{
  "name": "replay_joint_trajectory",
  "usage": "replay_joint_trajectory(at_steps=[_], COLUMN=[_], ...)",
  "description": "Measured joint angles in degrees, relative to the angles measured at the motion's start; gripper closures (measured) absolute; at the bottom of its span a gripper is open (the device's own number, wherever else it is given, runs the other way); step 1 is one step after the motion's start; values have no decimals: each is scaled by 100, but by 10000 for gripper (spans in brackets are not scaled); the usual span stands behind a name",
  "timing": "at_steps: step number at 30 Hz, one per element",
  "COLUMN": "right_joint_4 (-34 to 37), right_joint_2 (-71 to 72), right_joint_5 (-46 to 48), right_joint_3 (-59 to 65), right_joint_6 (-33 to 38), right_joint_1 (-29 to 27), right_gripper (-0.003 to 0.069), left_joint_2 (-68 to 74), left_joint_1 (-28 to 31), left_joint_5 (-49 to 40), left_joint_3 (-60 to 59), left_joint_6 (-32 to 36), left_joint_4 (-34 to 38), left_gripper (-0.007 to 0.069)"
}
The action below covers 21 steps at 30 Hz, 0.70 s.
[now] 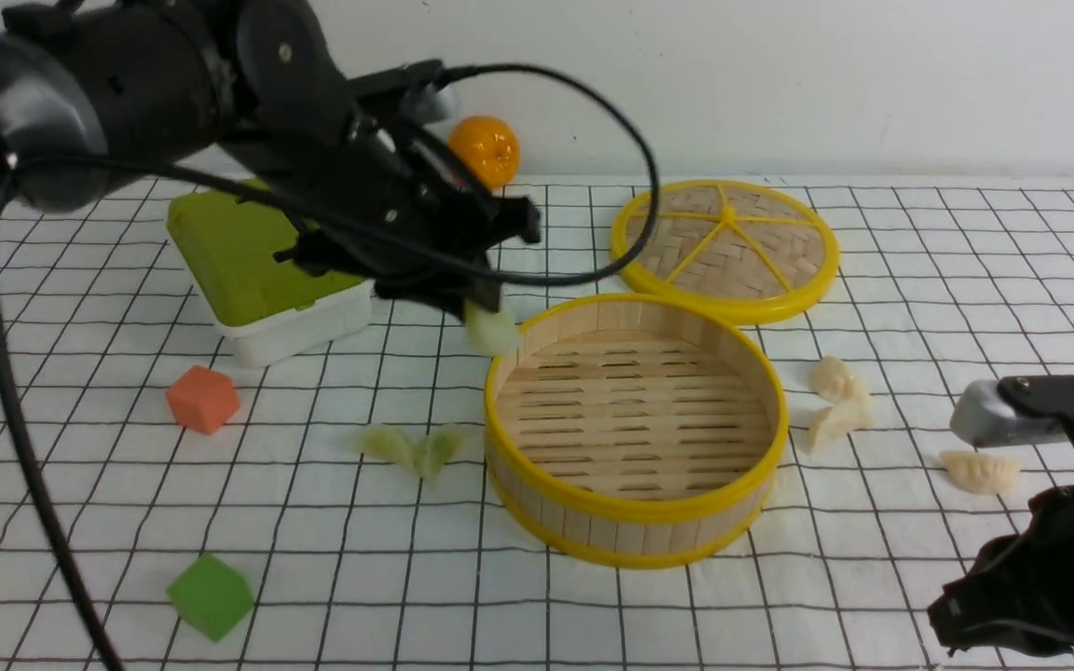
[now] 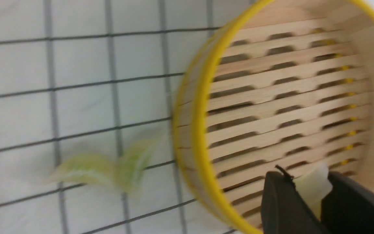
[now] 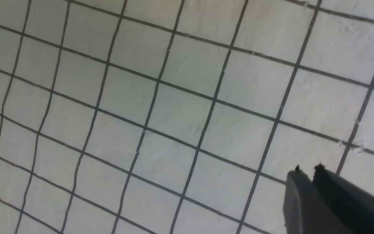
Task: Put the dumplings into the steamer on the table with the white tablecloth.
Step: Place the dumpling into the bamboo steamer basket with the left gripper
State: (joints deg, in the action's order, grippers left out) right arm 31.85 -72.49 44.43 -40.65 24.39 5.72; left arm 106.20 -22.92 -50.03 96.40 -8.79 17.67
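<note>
1. The left gripper (image 1: 486, 312) is clamping a pale green pleated toy dumpling (image 1: 492, 330) between its black fingers (image 2: 281, 201). The jaws are standing only as far apart as the dumpling is thick.
2. The held dumpling is hanging in the air just over the far-left rim of the round bamboo steamer with yellow plastic rims (image 1: 635, 508). In the left wrist view it is showing against the steamer's slatted floor.
3. The steamer is sitting near the middle of the table, on the white tablecloth with thin black grid lines (image 1: 919, 280).
4. Two pale green dumplings (image 1: 411, 447) are lying on the cloth just left of the steamer, touching each other at one end.
5. Three cream-white dumplings are lying to the right of the steamer. Two of them (image 1: 837, 401) are close together near its wall, and the third (image 1: 980, 471) is lying farther right.
6. The right gripper (image 3: 307, 169) is hovering over bare cloth with its fingertips nearly together, only a thin slit between them. It is gripping nothing.
7. A flat woven bamboo lid with yellow spokes (image 1: 725, 250) is lying behind the steamer.
8. An orange foam cube (image 1: 202, 398), a green foam cube (image 1: 210, 596) and a white box with a green lid (image 1: 257, 270) are sitting on the left side. A round orange fruit (image 1: 486, 149) is sitting at the back.
</note>
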Motion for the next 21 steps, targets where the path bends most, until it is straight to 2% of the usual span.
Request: replay_joint_trajectory(at_steps=[1, 4, 9, 10, 14, 21], right_joint_4=[0, 28, 77, 89, 100, 105], right_joint_2=[0, 0, 0, 0, 0, 0], right_joint_5=[0, -5, -5, -5, -5, -28], right_joint_3=[0, 0, 0, 0, 0, 0], right_joint_6=[6, 6, 6, 6, 7, 13], right_joint_1=[0, 0, 0, 0, 0, 0], right_gripper=[601, 599, 596, 596, 594, 589], left_joint_2=[317, 1066, 2126, 2539, 3073, 3259], left_joint_1=[-32, -159, -474, -626, -767, -788], left_joint_5=[-255, -654, -1053, -1153, -1171, -1132], left_joint_3=[562, 1435, 2544, 2949, 3416, 3520], left_joint_6=[181, 259, 282, 290, 267, 202], left_joint_4=[277, 299, -151, -451, -895, -1123], left_gripper=[479, 479, 479, 479, 479, 479])
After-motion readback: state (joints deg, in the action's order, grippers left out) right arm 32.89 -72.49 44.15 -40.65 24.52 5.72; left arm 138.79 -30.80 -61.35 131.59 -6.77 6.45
